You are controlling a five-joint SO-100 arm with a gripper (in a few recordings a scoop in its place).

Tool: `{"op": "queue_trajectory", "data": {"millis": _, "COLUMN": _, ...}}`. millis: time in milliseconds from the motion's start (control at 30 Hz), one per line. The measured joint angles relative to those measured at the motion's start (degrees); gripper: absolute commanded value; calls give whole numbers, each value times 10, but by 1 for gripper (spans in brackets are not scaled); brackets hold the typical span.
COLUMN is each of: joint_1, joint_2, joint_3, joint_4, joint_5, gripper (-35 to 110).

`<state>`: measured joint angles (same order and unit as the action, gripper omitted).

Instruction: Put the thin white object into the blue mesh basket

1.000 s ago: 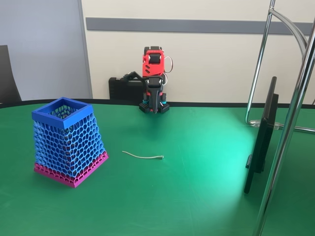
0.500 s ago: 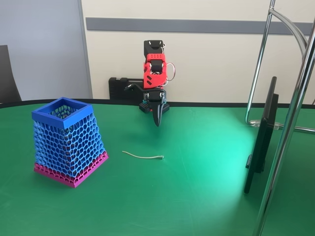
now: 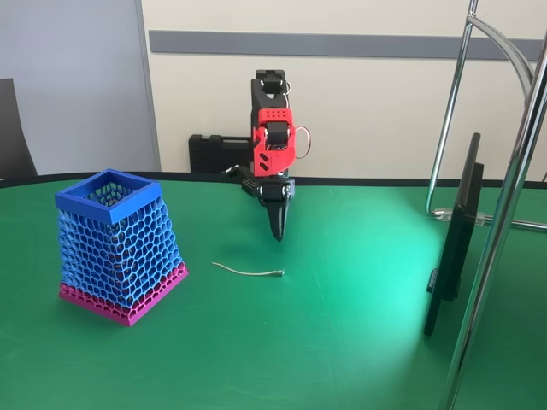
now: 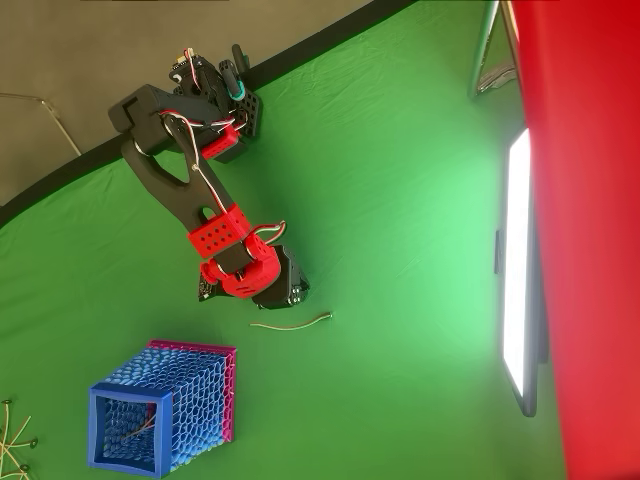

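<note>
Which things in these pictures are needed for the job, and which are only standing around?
Needed:
- thin white object, lying on the green table
- blue mesh basket, upright, left of it in the fixed view
- gripper, above the table

Standing around:
- monitor
- chrome stand
- black case

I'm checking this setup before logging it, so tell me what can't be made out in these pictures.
- Gripper: in the fixed view the black fingers point down and read as one dark wedge, so open or shut is unclear; overhead, the red wrist covers them.
- Thin off-white cord: its end knob is too small to make out.
- Blue honeycomb-mesh basket: the inside is mostly screened by mesh walls.
</note>
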<state>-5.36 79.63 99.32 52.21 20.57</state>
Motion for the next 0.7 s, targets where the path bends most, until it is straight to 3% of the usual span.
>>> {"op": "queue_trajectory", "data": {"millis": 400, "joint_1": 9, "joint_2": -168, "joint_3": -243, "joint_4": 117, "joint_5": -27, "gripper": 0}}
{"op": "queue_trajectory", "data": {"millis": 700, "joint_1": 12, "joint_2": -260, "joint_3": -363, "joint_4": 149, "joint_5": -32, "gripper": 7}}
